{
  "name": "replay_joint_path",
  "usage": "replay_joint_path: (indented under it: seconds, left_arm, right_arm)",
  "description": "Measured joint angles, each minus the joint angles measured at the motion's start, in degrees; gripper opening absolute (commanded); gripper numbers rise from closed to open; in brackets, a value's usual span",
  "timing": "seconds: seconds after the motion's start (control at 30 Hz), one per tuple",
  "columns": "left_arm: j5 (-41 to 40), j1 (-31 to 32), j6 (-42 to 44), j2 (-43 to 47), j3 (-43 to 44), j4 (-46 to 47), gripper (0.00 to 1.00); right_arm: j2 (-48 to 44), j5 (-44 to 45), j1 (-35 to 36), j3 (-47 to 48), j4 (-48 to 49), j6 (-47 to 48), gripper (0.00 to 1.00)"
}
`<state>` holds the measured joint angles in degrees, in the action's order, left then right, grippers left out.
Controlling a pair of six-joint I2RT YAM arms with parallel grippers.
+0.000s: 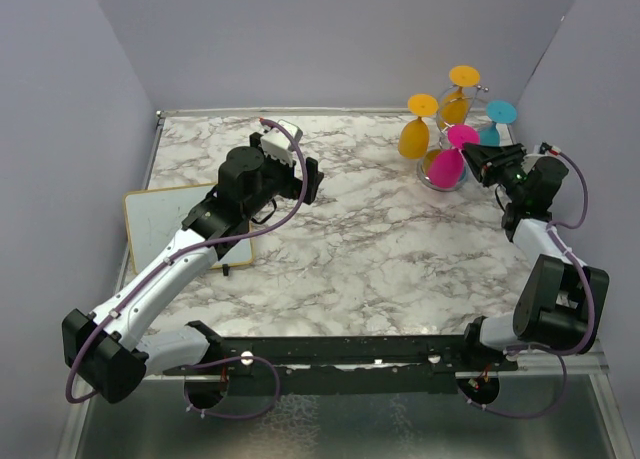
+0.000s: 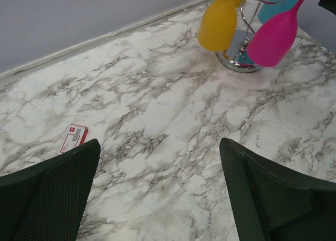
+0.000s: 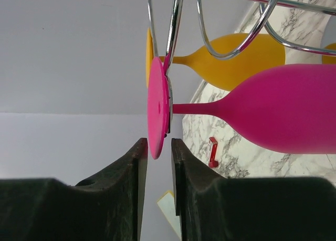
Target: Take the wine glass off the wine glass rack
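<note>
The wine glass rack [image 1: 440, 182] is a silver wire stand at the far right of the table, with several coloured glasses hanging upside down from its arms. The pink wine glass [image 1: 447, 165] hangs on the near side. In the right wrist view its round foot [image 3: 157, 107] rests on a wire loop [image 3: 176, 25], and its bowl [image 3: 283, 109] reaches right. My right gripper [image 3: 158, 152] is narrowly open with the foot's rim between its fingertips, a thin gap still showing. My left gripper [image 2: 157, 167] is wide open and empty over the table's middle, facing the rack [image 2: 239, 62].
Two yellow glasses [image 1: 414, 137] and a teal one [image 1: 495, 119] hang on the same rack. A white board with a yellow edge [image 1: 165, 219] lies at the left. A small red item [image 2: 73, 137] lies on the marble. Walls stand close behind and to the right of the rack.
</note>
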<state>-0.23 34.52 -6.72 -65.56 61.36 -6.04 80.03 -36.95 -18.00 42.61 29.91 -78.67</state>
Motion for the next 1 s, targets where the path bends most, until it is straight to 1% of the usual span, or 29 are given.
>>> replay_joint_path:
  seconds: [0.2, 0.43, 0.7, 0.87, 1.0]
  left_arm:
    - [0.1, 0.1, 0.0, 0.0, 0.0, 0.0, 0.99]
    - [0.3, 0.1, 0.0, 0.0, 0.0, 0.0, 0.99]
    - [0.4, 0.1, 0.0, -0.1, 0.0, 0.0, 0.99]
    - [0.4, 0.1, 0.0, -0.2, 0.0, 0.0, 0.99]
    - [0.5, 0.1, 0.0, -0.2, 0.0, 0.0, 0.99]
  right_arm:
    - [-0.5, 0.5, 0.0, 0.0, -0.3, 0.1, 0.22]
    - [-0.5, 0.9, 0.0, 0.0, -0.4, 0.3, 0.17]
    - [-0.5, 1.3, 0.0, 0.0, -0.5, 0.2, 0.07]
    - [-0.6, 1.3, 0.0, 0.0, -0.9, -0.8, 0.03]
    - [-0.9, 1.3, 0.0, 0.0, -1.3, -1.8, 0.03]
